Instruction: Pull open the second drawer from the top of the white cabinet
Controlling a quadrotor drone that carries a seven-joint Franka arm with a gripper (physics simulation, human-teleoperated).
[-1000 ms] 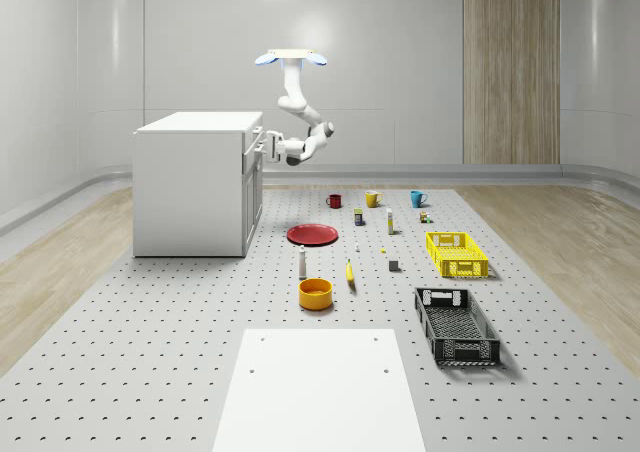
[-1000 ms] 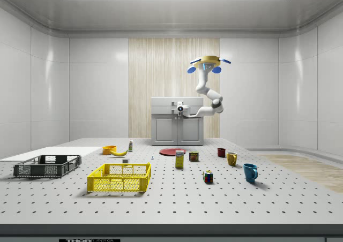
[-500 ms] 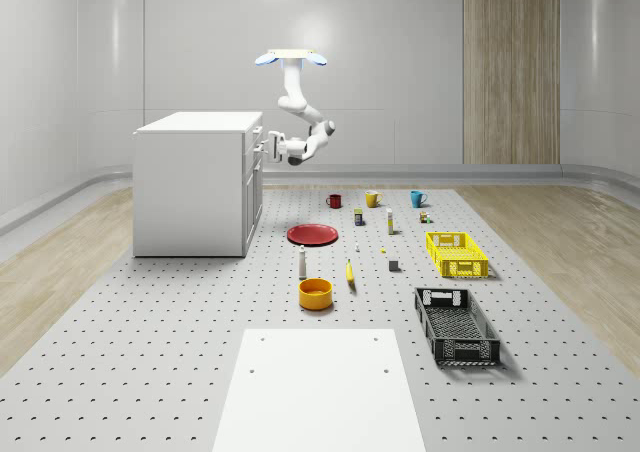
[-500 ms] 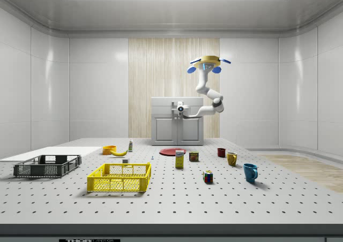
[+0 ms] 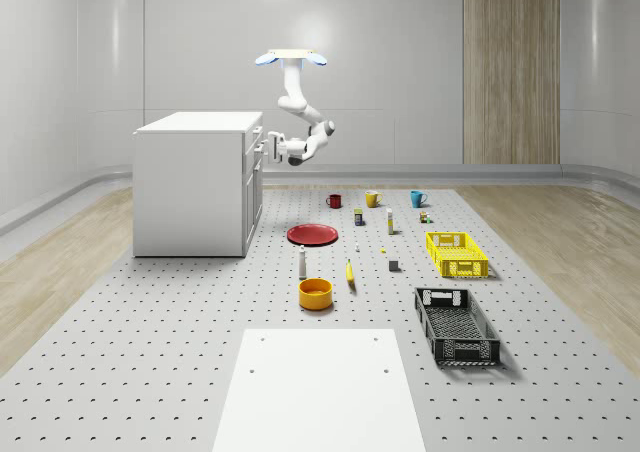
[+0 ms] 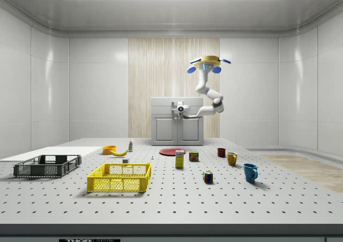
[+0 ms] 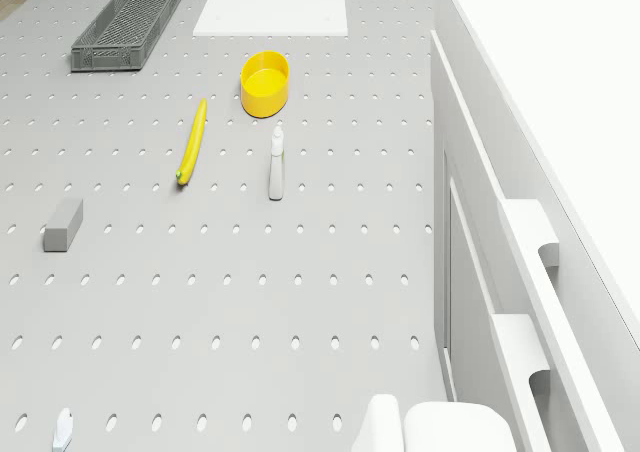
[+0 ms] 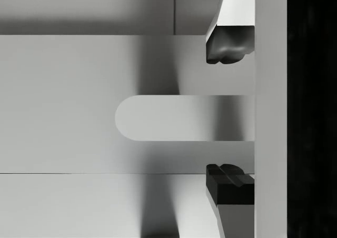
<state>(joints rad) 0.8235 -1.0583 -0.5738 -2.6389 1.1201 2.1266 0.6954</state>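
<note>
The white cabinet (image 5: 190,187) stands on the perforated floor at the whole-scene view's left; the side view has the cabinet (image 6: 177,129) at the back. The drone (image 5: 291,58) hovers above and to the right of the cabinet's drawer front, with the arm bent down toward it. My gripper (image 5: 266,150) is at the upper drawers. In the wrist view my gripper (image 8: 229,114) is open: its dark fingertips (image 8: 229,46) stand on either side of a rounded drawer handle (image 8: 158,117) without touching it. Two drawer handles (image 7: 530,234) show in the drone view.
In front of the cabinet lie a red plate (image 5: 313,234), a white bottle (image 5: 302,262), an orange bowl (image 5: 315,293) and a banana (image 5: 350,272). Mugs (image 5: 372,199), a yellow crate (image 5: 457,254) and a black crate (image 5: 456,325) sit further right. A white slab (image 5: 320,392) lies nearest.
The gripper stays at the cabinet's drawer front. The drone holds its place.
</note>
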